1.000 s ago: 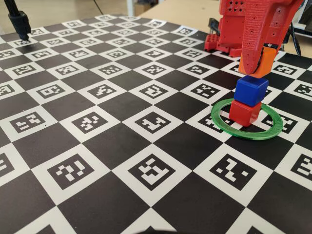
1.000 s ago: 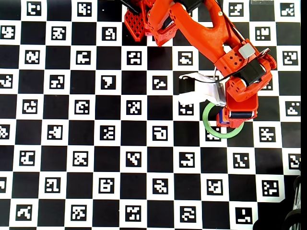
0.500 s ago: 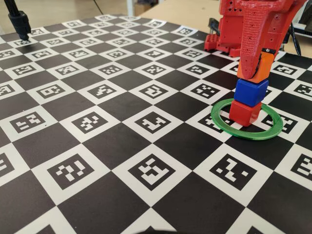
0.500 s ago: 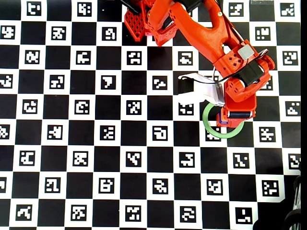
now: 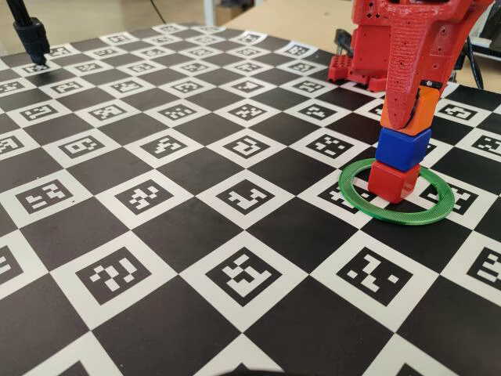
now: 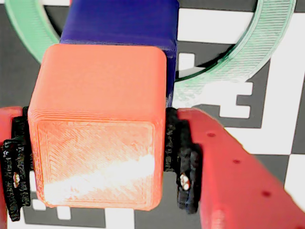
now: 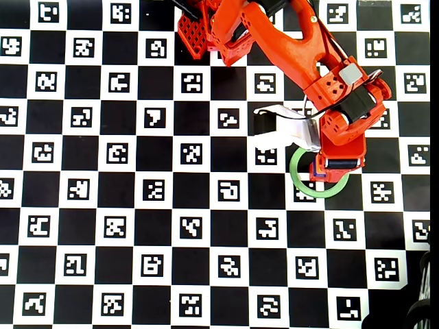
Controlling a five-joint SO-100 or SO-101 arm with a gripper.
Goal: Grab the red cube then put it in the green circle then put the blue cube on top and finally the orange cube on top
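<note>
In the fixed view the red cube stands inside the green circle, and the blue cube sits on it, shifted slightly right. My gripper is shut on the orange cube, whose underside meets the blue cube's top. The wrist view shows the orange cube clamped between the black pads, with the blue cube and green circle beneath it. From overhead my gripper covers the stack. Only a sliver of the blue cube and part of the green circle show.
The table is a black-and-white marker checkerboard. The arm's red base stands behind the stack. A black stand rises at the far left corner. A white camera mount sticks out left of the wrist.
My gripper has lowered a little and shifted left with the orange cube, bringing it down over the blue cube. The red and blue cubes have stayed in place.
</note>
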